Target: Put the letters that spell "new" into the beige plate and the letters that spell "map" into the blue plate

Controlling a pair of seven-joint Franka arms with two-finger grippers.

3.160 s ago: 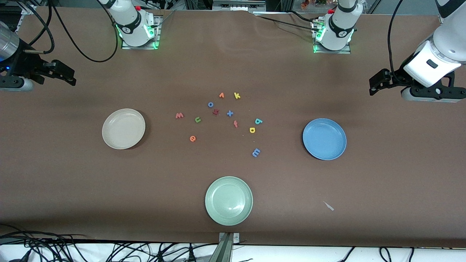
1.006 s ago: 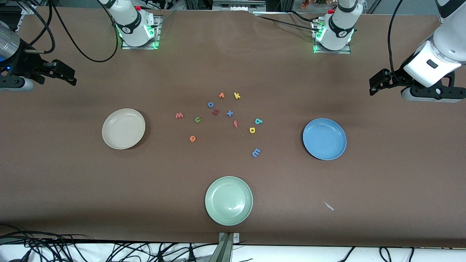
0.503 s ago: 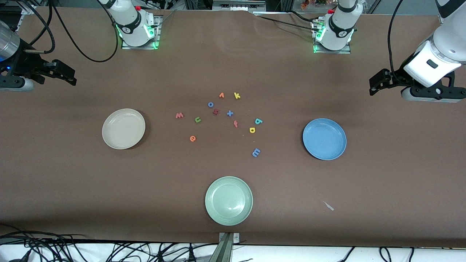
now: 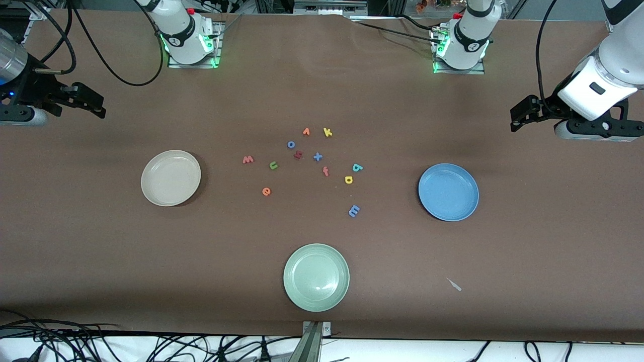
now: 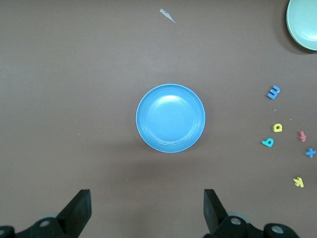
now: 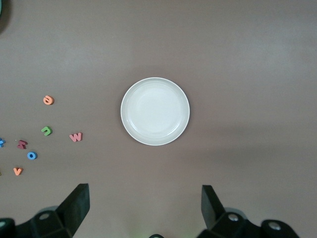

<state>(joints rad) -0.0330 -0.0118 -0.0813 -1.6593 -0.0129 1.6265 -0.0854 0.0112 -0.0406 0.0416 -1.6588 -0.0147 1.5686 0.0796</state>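
Nothing has shifted in the last seconds, so I judge sorting has not begun. Nearest the front edge lies a pale green plate (image 4: 316,277). Mid-surface, the beige plate (image 4: 170,177) and the blue plate (image 4: 448,192) both sit bare, the scattered foam letters between them: blue m (image 4: 354,210), orange e (image 4: 266,191), yellow a (image 4: 348,179), teal p (image 4: 356,167), green n (image 4: 273,165), pink w (image 4: 247,159). Toward the back corners, I keep the left tool (image 4: 523,113) and right tool (image 4: 85,103) waiting, fingers spread, holding nothing. The brown surface (image 4: 322,75) runs back to the arm bases; cables trail along its edges.
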